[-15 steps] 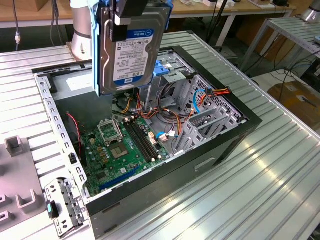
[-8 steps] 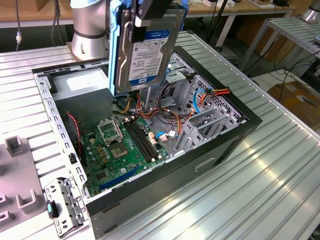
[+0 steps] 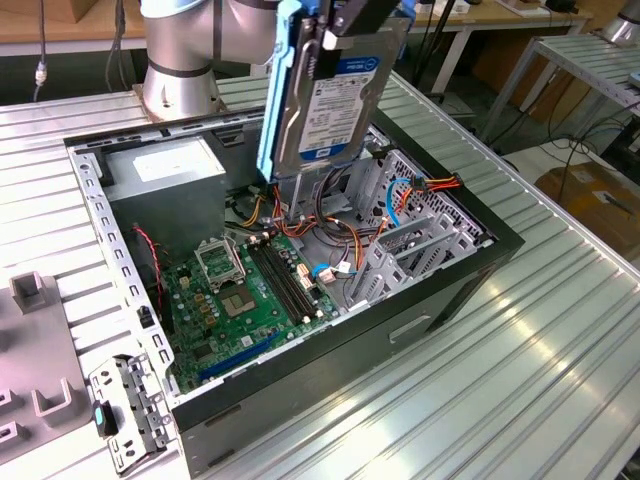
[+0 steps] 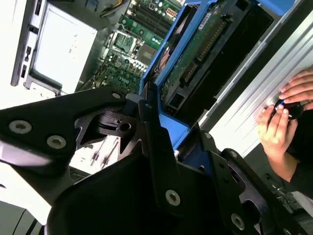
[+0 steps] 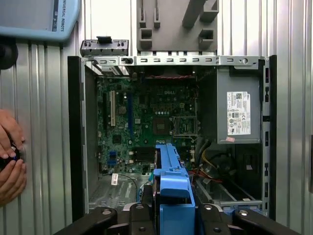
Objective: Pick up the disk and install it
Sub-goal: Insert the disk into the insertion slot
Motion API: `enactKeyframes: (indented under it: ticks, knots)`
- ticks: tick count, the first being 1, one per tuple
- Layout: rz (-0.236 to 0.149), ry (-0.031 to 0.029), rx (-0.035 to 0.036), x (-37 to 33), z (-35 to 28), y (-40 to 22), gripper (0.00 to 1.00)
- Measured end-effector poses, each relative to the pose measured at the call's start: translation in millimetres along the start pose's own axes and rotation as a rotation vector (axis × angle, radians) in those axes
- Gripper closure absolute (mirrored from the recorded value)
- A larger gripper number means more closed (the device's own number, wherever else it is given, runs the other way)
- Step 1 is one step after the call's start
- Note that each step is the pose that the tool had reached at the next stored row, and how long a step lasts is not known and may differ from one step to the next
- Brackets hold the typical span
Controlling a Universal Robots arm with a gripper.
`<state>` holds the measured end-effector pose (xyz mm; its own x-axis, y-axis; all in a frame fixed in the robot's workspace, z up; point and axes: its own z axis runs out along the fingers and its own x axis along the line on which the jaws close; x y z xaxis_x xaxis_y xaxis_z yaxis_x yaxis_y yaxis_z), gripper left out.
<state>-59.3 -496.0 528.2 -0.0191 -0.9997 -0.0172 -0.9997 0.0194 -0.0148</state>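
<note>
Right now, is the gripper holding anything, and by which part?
Yes. The gripper holds the disk by its upper end, so that it hangs upright above the open computer case.

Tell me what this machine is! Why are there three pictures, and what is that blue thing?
It is a robot arm. One camera stands off the arm; two ride near its wrist. Its jaws are shut on the disk, a computer part in a blue frame, held up over an open computer case on a metal table. Inside lies a green circuit board. A person's hands are at the table beside the case.
</note>
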Motion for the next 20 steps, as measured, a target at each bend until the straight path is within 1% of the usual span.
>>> enactKeyframes:
  ticks: [2,4,6,7,8,10,11,13,19,20]
  knots:
    - [0.0,0.0,0.0,-0.1,0.2,-9.2,0.64]
    - [0.0,0.0,0.0,-0.3,0.4,-22.3,0.64]
    - [0.0,0.0,0.0,-0.4,0.6,-31.0,0.64]
    - [0.0,0.0,0.0001,-0.4,0.7,-33.2,0.64]
    - [0.0,0.0001,0.0,0.1,0.8,-35.2,0.64]
    - [0.0,0.0,0.0,3.7,1.0,-35.7,0.64]
    - [0.0,0.0,0.0,9.6,1.2,-36.0,0.64]
    - [0.0,0.0,0.0,17.2,1.5,-36.4,0.64]
    - [0.0,0.0001,0.0,43.3,4.0,-37.9,0.64]
    - [0.0,0.0,0.0,46.3,5.0,-38.6,0.64]
